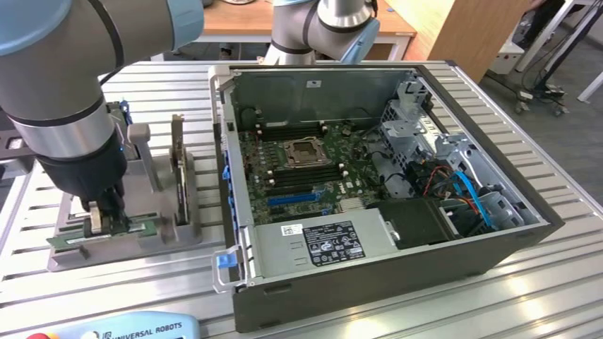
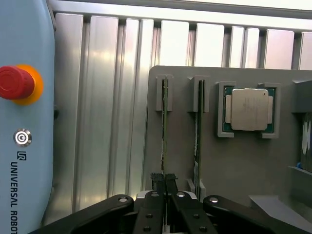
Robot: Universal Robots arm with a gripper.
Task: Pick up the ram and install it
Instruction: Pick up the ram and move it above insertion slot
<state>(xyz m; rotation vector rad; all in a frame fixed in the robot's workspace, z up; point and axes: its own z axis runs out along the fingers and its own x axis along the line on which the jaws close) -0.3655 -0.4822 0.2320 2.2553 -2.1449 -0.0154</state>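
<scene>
- We see the open computer case [image 1: 377, 289] spreading from the exterior view's centre toward three o'clock.
- The grey holder [image 1: 141, 244] sits at its nine o'clock.
- At the holder's six o'clock end, the gripper [image 2: 164, 181] has its fingers clamped on the ram [image 2: 165, 122], which is held on edge just above its slot.

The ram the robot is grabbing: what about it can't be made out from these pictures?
- The ram's label and chips: wrist view sees it edge-on; in the exterior view the arm covers its middle.
- Its near end: hidden behind the gripper, wrist view.
</scene>
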